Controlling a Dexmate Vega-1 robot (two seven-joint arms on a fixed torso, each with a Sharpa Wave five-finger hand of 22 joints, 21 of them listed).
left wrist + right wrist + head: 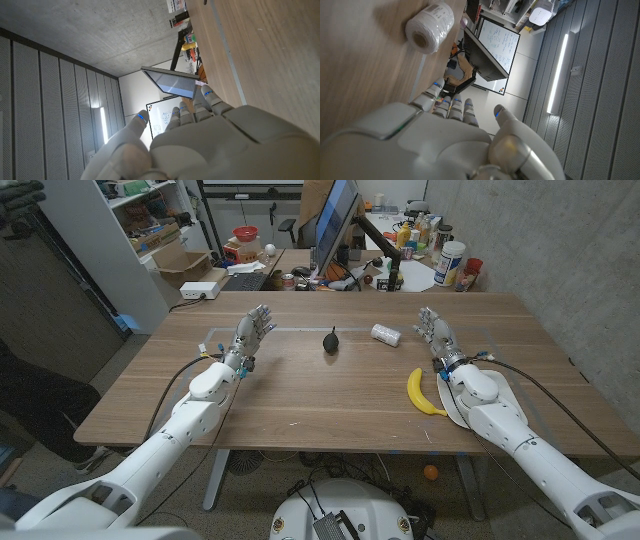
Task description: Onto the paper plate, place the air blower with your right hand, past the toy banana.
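The black air blower [330, 341] stands on the table's middle, toward the far side. A yellow toy banana [420, 393] lies right of centre, at the left rim of the white paper plate [452, 411], which my right forearm mostly covers. My right hand [434, 333] is open on the right side, fingers apart and pointing toward the far edge, holding nothing; the blower is well to its left. My left hand [251, 336] is open on the left, fingers spread, a short way left of the blower. From the wrists I see my right hand [445, 140] and left hand [200, 135].
A white spool of string [385, 334] [429, 27] lies between the blower and my right hand. Beyond the table's far edge stand a monitor [335, 225], bottles, boxes and cables. Bare wood lies along the near side.
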